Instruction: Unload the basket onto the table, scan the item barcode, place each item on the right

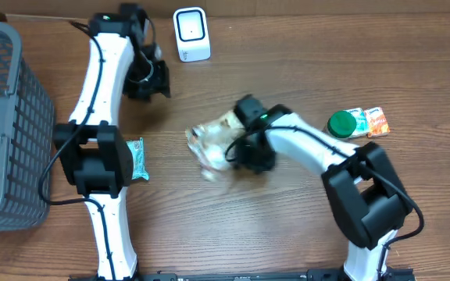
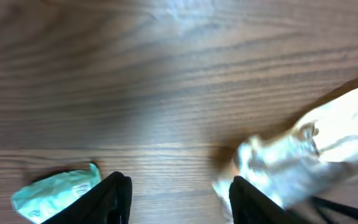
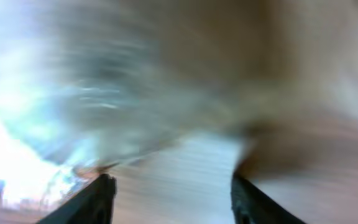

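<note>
Item: a crinkled clear bag (image 1: 213, 144) lay mid-table, blurred, its right edge under the right gripper (image 1: 253, 154)
Right gripper: jaws stood apart in its wrist view, nothing seen between the fingertips (image 3: 101, 196); the bag filled the blurred view beyond them
Left gripper (image 1: 148, 80): jaws apart and empty over bare wood, at the far side, just left of the scanner (image 1: 191, 35)
Scanner: white, upright near the far edge, well apart from the bag
Open room: bare wood lay between bag and scanner, and in front of the bag
Left edge: a grey basket (image 1: 10, 125) stood there; a teal packet (image 1: 135, 159) lay beside the left arm
Right side: a green lid (image 1: 341, 123) and two sachets (image 1: 368, 121) lay side by side near the right arm
</note>
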`<state>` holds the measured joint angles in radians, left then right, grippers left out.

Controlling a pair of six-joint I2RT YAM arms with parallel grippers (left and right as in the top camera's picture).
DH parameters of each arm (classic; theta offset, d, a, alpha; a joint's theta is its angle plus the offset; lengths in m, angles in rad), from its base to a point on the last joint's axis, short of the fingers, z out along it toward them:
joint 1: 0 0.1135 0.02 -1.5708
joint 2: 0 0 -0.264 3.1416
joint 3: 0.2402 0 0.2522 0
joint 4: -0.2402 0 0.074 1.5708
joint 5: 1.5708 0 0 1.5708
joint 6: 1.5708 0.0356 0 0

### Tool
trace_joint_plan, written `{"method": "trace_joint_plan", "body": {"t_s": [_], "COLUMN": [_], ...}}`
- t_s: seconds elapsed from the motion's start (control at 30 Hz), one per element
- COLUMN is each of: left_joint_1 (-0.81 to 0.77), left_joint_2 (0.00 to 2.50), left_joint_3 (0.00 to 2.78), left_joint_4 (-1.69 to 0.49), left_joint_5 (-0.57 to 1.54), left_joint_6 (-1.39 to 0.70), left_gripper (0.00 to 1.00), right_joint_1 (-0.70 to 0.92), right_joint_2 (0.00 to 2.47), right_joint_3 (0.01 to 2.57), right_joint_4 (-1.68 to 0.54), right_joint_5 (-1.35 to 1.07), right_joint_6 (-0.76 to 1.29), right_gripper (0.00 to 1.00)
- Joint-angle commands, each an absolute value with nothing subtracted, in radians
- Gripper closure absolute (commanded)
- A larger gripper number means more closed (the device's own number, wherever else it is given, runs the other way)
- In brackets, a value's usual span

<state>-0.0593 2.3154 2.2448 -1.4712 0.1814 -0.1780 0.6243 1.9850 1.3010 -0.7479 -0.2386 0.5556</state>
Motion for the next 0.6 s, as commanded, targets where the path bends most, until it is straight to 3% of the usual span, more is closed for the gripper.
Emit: {"method": "trace_joint_plan", "body": {"t_s": [0.0,0.1,0.33,0.57], "left_joint_1": [-0.073,-0.083,-0.113,-0.138], "left_joint_2": [2.321,2.321,2.321,2.323], "left_joint_3": [2.259,2.252,2.252,2.228], "left_joint_4": [-1.478,-1.485,-1.487,-1.477], "left_joint_5": [0.184,0.184,0.184,0.184], "left_joint_6": [-0.181,-0.18,-0.194,-0.326], "left_gripper": [0.46,0.46,0.47,0.59], "right_joint_1": [0.654,0.641,0.538,0.439], "right_joint_2": [1.975,1.975,1.962,1.985], "right_joint_3": [1.298,1.319,1.444,1.467], "right_joint_4": [-0.621,-0.553,-0.634,-0.525], "right_joint_5": [-0.322,-0.326,-0.334,-0.252], "right_joint_6": [0.626,0.622,0.475,0.36], "right_gripper": [0.35,0.35,0.36,0.34]}}
